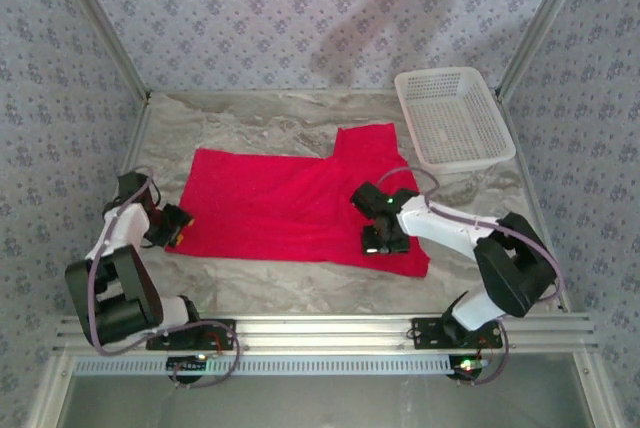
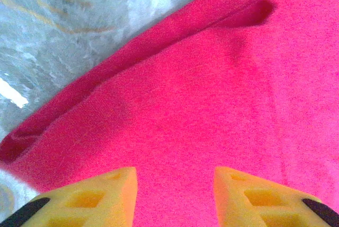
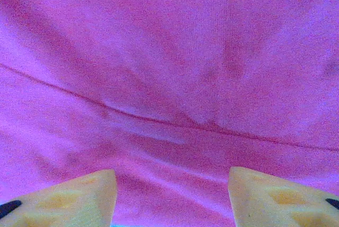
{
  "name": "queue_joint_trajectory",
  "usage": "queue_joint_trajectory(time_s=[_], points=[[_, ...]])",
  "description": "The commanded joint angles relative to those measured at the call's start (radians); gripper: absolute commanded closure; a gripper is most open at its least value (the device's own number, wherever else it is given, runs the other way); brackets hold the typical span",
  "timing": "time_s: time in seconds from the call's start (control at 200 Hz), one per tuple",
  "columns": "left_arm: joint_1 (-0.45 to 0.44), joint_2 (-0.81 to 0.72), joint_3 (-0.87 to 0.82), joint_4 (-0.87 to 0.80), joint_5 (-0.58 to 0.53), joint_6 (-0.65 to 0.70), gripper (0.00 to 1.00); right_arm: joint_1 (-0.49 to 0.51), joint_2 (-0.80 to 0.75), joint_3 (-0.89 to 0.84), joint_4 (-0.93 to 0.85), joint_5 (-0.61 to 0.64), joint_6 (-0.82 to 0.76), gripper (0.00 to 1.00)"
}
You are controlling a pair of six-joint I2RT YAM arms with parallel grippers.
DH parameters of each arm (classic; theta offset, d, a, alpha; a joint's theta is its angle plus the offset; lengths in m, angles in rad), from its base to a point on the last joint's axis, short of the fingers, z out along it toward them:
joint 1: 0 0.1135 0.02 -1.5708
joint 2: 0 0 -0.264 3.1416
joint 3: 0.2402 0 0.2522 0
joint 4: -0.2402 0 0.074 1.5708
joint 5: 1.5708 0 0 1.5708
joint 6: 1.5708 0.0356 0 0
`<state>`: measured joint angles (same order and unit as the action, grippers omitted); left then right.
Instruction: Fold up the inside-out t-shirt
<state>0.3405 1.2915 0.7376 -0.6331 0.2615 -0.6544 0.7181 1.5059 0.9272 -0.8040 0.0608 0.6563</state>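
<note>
Lab-style robot test booth: patterned walls (image 1: 300, 8), aluminium mounting rail (image 1: 330, 329), marbled tabletop (image 1: 250, 118).

t-shirt (image 1: 290, 203) on table (image 1: 250, 123), basket (image 1: 465, 161) behind right

table (image 1: 250, 113): marbled grey-white top | t-shirt (image 1: 290, 203): red, lying spread out across the middle, fairly flat, one sleeve reaching toward the far right | basket (image 1: 452, 120): white lattice, upright in the far right corner, just beside that sleeve, nothing inside it
</note>
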Motion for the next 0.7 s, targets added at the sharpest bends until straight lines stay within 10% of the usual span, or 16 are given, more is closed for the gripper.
queue_joint_trajectory(time_s=[0.0, 0.695], points=[[-0.015, -0.045, 0.091, 0.017, 0.014, 0.018, 0.54, -0.033, -0.028, 0.175, -0.066, 0.039, -0.063, 0.36], [-0.163, 0.776, 0.994, -0.072, -0.085, 0.138, 0.49, -0.356, 0.935, 1.319, -0.052, 0.329, -0.142, 0.36]])
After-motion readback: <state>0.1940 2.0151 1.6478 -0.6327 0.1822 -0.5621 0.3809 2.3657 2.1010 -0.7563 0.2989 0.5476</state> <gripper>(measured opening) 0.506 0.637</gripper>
